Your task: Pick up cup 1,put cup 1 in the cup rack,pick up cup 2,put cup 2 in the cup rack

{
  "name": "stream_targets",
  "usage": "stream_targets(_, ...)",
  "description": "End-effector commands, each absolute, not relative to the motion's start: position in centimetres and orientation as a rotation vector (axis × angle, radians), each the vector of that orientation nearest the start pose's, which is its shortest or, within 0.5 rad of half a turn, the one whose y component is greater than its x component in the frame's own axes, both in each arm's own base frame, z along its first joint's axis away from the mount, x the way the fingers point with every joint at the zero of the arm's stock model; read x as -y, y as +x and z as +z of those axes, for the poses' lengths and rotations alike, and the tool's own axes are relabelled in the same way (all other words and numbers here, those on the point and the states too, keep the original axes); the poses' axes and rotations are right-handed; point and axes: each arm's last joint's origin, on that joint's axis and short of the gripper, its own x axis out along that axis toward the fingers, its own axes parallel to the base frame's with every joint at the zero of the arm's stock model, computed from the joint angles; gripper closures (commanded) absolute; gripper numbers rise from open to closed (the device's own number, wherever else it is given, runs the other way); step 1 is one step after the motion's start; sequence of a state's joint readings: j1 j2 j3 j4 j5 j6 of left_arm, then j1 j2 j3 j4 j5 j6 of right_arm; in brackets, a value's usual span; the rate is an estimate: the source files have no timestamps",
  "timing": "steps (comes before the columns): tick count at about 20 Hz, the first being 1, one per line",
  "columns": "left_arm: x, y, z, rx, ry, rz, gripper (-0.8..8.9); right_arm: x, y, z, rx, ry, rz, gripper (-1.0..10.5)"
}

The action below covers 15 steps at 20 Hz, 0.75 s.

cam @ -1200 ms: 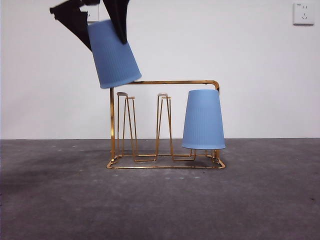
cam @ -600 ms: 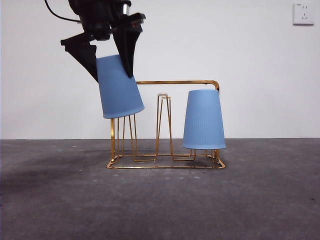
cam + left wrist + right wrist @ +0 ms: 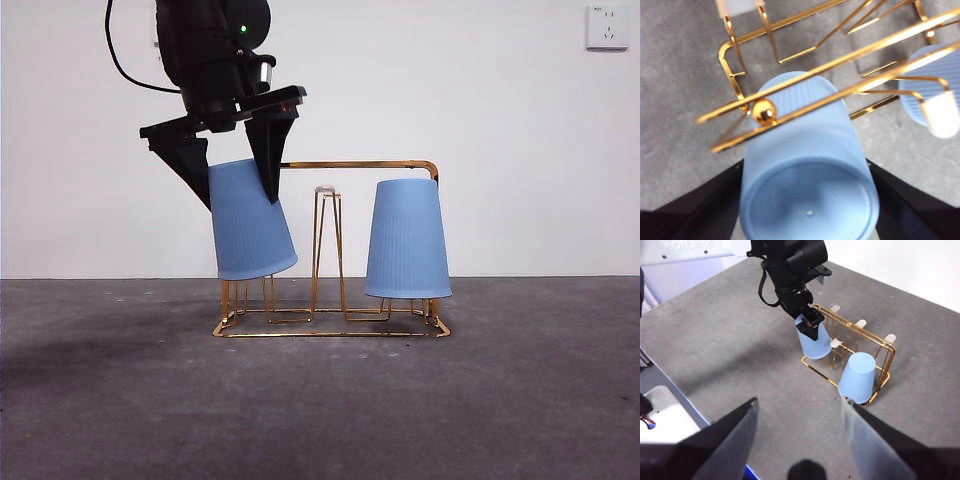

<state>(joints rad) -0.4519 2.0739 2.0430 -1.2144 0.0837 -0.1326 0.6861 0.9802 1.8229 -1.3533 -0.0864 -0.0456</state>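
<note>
My left gripper [image 3: 238,195] is shut on an upside-down blue cup [image 3: 250,225], tilted slightly, low over the left end of the gold cup rack [image 3: 350,164]. The cup hides the left prong. In the left wrist view this cup [image 3: 805,175] sits between the black jaws, with the rack handle [image 3: 850,57] crossing in front of it. A second blue cup [image 3: 407,240] stands upside down on the rack's right end. The middle prong [image 3: 326,190] is bare. My right gripper [image 3: 800,415] hangs open high above the table, away from the rack [image 3: 885,355].
A white wall with a socket [image 3: 607,27] stands behind the rack. The grey table [image 3: 320,400] stretches in front and to both sides. A white base [image 3: 665,415] sits by the table's edge in the right wrist view.
The left gripper has come down and slightly right with the blue cup, from above the rack handle to over the left prong, which is now covered.
</note>
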Motion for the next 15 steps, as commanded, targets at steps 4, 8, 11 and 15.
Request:
stream_targets(4,19.2,39.1,27.4,-1.307,0.115,-0.36,8.21,-5.0,5.7,49.5,-0.511,-0.211,0.771,6.6)
stream_targets(8,19.5,39.7,26.5,-1.307,0.111,-0.358,8.21,-5.0,5.7,49.5,-0.511,-0.213,0.771,6.6)
stream_targets(11,19.7,39.9,25.5,-1.334,0.115,-0.352,8.21,-5.0,5.7,49.5,-0.509,-0.216,0.772,6.6)
stream_targets(15,20.2,39.7,25.7,-1.322,0.116,-0.366,7.21,-5.0,5.7,49.5,-0.509,-0.217,0.772,6.6)
